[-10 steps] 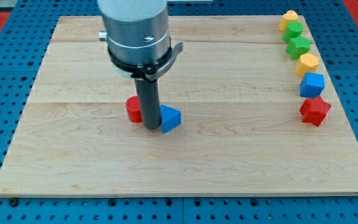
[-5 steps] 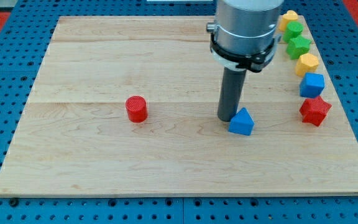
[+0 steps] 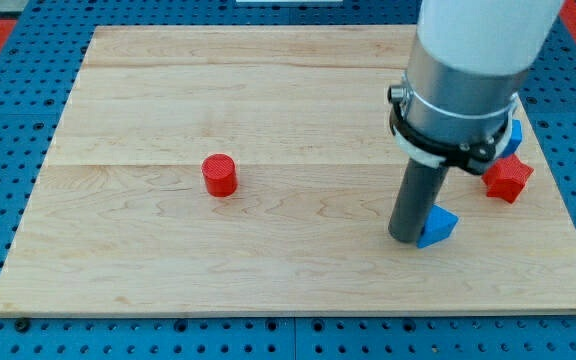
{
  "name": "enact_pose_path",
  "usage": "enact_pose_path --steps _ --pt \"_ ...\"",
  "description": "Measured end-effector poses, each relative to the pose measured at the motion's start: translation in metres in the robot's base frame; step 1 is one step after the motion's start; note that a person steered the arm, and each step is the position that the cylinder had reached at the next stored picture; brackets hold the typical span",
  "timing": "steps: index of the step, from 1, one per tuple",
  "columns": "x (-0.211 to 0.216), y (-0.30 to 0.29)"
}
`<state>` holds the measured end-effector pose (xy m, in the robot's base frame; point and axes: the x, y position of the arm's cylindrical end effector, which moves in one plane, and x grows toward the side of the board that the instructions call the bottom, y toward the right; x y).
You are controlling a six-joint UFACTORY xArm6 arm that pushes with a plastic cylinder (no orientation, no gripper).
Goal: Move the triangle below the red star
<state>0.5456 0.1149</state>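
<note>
The blue triangle [image 3: 438, 226] lies on the wooden board at the lower right. My tip [image 3: 407, 238] rests against its left side. The red star [image 3: 508, 178] sits up and to the right of the triangle, near the board's right edge, partly behind the arm. The triangle is below and to the left of the star, a short gap apart.
A red cylinder [image 3: 219, 174] stands at the board's middle left. A blue cube [image 3: 513, 134] peeks out just above the red star; the arm's body hides the other blocks along the right edge. The board's bottom edge [image 3: 298, 310] is near the triangle.
My tip has pushed the blue triangle from beside the red cylinder rightward and downward across the board to a spot near the red star. The arm now covers the right-edge blocks.
</note>
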Motion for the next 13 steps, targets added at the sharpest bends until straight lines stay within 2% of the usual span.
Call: enact_pose_path --steps 1,3,6,11,13 --pt "0.015 0.0" --pt "-0.01 0.001" --pt "0.003 0.067" --pt "0.003 0.098" --pt "0.007 0.071"
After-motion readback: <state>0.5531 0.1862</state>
